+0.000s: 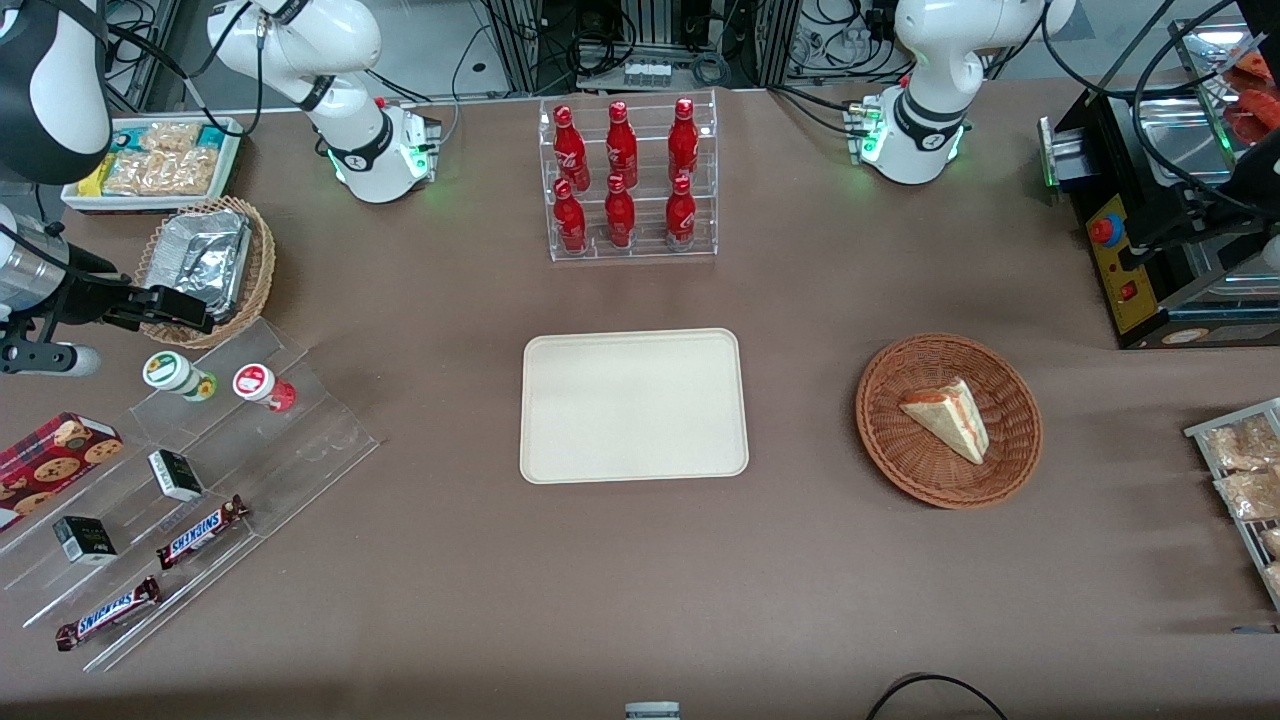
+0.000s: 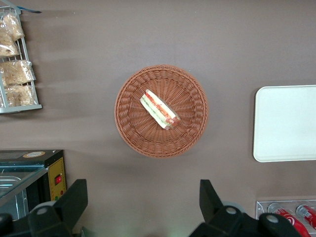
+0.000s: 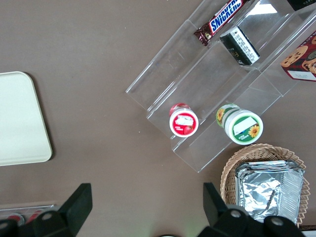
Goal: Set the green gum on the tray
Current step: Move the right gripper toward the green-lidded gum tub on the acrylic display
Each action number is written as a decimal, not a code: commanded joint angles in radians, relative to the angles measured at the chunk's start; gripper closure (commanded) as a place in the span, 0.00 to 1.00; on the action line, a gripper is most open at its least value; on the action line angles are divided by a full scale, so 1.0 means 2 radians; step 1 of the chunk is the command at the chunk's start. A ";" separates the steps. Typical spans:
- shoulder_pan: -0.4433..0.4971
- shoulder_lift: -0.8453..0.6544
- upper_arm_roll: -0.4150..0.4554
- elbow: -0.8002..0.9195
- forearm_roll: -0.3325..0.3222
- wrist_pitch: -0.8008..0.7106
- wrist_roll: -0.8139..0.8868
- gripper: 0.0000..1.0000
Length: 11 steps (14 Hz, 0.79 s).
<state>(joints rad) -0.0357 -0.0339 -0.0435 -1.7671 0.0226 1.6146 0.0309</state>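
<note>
Table (image 1: 640, 600): we see a brown surface carrying everything.
Tray (image 1: 633, 405): we find it mid-table, bare, well apart from the stand and toward the parked arm's end from it.
Stand (image 1: 200, 470): we read a clear stepped acrylic rack at the working arm's end, holding snack bars and small boxes.
Gripper (image 1: 185, 310): we see it over bare table beside the foil-filled basket (image 1: 255, 270), jaws spread wide and holding nothing.
Green gum (image 1: 178, 376): it sits on the stand's top step, just beside the red gum (image 1: 262, 386), nearer the front camera than the gripper; its long axis tilts, lid up.
Move: we judge the gripper must shift slightly toward the front camera and descend over the green lid (image 3: 243, 126).
</note>
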 commanded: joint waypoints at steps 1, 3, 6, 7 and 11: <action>-0.001 0.006 0.000 0.021 -0.007 -0.003 0.003 0.00; -0.001 0.009 0.000 0.027 -0.007 0.003 0.002 0.00; -0.004 0.009 -0.010 0.007 -0.001 0.011 -0.028 0.00; -0.004 0.009 -0.017 -0.005 -0.002 0.025 -0.045 0.00; -0.021 -0.003 -0.033 -0.072 -0.004 0.096 -0.160 0.00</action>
<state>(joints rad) -0.0512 -0.0155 -0.1051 -1.8399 0.0221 1.7394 -0.1720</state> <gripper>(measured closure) 0.000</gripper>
